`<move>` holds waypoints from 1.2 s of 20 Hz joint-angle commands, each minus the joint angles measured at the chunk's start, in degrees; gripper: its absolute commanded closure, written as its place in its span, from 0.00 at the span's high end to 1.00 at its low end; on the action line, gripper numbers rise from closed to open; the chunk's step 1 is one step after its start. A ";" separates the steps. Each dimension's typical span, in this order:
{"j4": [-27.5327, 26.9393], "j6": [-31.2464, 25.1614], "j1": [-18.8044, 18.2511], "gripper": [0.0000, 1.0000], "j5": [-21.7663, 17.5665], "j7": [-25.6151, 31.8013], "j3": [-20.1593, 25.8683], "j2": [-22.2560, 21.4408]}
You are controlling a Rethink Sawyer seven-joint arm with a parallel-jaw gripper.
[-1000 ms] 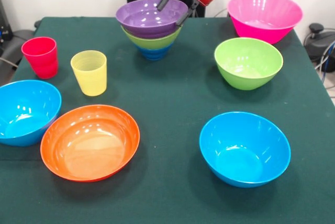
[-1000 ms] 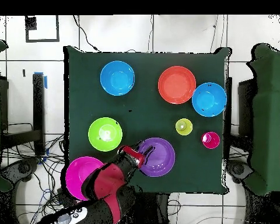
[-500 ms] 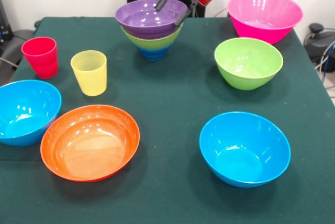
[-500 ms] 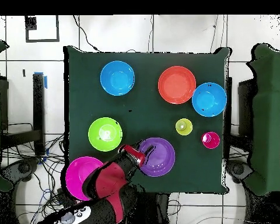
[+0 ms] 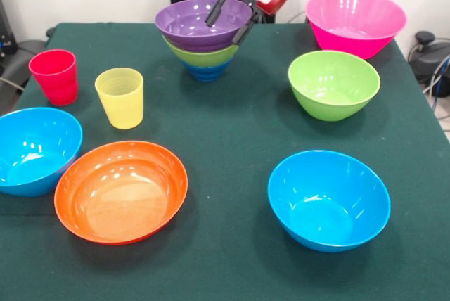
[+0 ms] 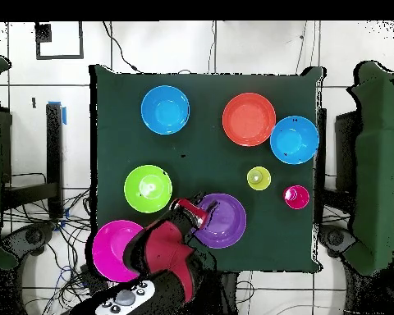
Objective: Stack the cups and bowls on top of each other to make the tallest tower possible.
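1. Your gripper (image 5: 230, 23) straddled the near-right rim of the purple bowl (image 5: 193, 23), one finger inside and one outside, spread; I couldn't tell whether either pad touched the rim.
2. That bowl topped the tower (image 5: 204, 51), nested over lime green and dark blue, at the table's (image 5: 232, 125) far edge.
3. The loose bowls and both cups, red (image 5: 55, 76) and yellow (image 5: 120, 97), stood well apart from it.
4. Had you lifted with a finger hooked under the rim, you'd likely have tipped the purple bowl off or dragged the stack.
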State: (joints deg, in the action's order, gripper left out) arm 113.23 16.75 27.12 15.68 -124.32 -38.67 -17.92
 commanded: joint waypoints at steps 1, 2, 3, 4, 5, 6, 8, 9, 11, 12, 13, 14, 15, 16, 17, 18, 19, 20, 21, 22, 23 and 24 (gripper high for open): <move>-4.75 -4.82 -4.34 1.00 -4.56 -5.05 13.66 -2.33; -4.79 -4.91 -4.85 1.00 -4.72 -5.04 14.25 -2.60; -4.84 -5.19 -5.13 1.00 -4.61 -5.06 14.66 -2.82; -4.81 -5.56 -5.29 1.00 -4.57 -4.98 14.84 -3.12; -4.92 -6.02 -5.36 1.00 -4.43 -4.84 14.98 -3.35; -4.76 -6.25 -5.59 1.00 -4.49 -4.76 15.19 -3.72; -4.84 -6.75 -5.74 1.00 -4.45 -4.37 15.31 -4.10; -4.88 -6.94 -5.73 1.00 -4.37 -4.20 15.33 -4.18; -5.08 -7.35 -5.69 1.00 -4.15 -3.94 15.45 -4.20; -5.01 -7.42 -5.78 1.00 -4.18 -3.82 15.51 -4.32; -5.24 -7.79 -5.66 1.00 -3.96 -3.70 15.57 -4.18; -5.14 -8.02 -5.71 1.00 -3.96 -3.58 15.62 -4.29; -5.15 -8.11 -5.61 1.00 -3.85 -3.52 15.58 -4.17; -5.00 -8.08 -5.68 1.00 -3.98 -3.39 15.59 -4.25; -4.88 -7.91 -5.84 1.00 -4.17 -3.33 15.71 -4.29; -4.76 -7.75 -5.99 1.00 -4.35 -3.26 15.83 -4.32; -4.71 -7.87 -6.04 1.00 -4.44 -3.15 15.89 -4.41; -4.66 -8.03 -6.12 1.00 -4.57 -2.99 15.89 -4.55; -4.61 -8.19 -6.21 1.00 -4.70 -2.84 15.89 -4.69; -4.50 -8.14 -6.37 1.00 -4.90 -2.77 15.94 -4.82; -4.62 -8.08 -6.40 1.00 -4.91 -2.72 15.93 -4.65; -4.50 -7.87 -6.76 1.00 -5.30 -2.66 16.13 -4.73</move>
State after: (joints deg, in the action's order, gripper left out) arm 113.09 16.73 22.01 13.79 -124.32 -31.05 -22.17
